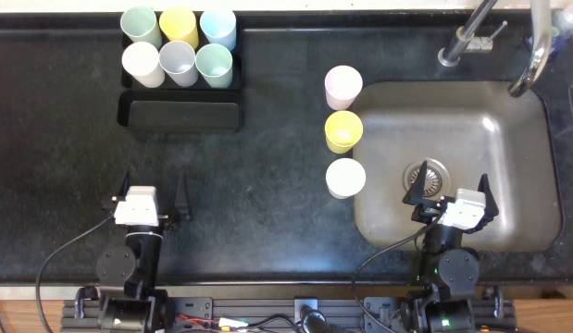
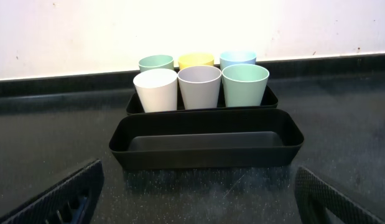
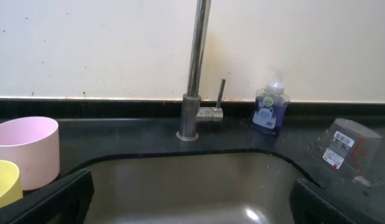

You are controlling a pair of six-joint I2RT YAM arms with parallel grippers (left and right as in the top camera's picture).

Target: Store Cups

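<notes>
Plastic, which we judge light, stiff and slick, the pink cup (image 1: pixel 342 86), yellow cup (image 1: pixel 343 130) and white cup (image 1: pixel 345 178) stand on the tabletop (image 1: pixel 267 194) beside the sink (image 1: pixel 508 120), best pinched at a rim, with our left hand (image 1: pixel 153 185) and right hand (image 1: pixel 450 188) both wide.

In the upper left of the top view, three trays sit on the table (image 1: pixel 267 185), one directly behind another. Six cups (image 1: pixel 179 57) stand in the two rear trays, a row of three in each. At centre, three loose cups (image 1: pixel 343 130) form a column just left of the sink (image 1: pixel 490 120), which takes up the right. The faucet (image 1: pixel 467 37) stands behind the sink at upper right, with a bottle (image 3: pixel 270 107) beside it. The left pincer (image 1: pixel 153 190) is at lower left, below the trays. The right pincer (image 1: pixel 451 180) appears to hang over the sink's near part.
</notes>
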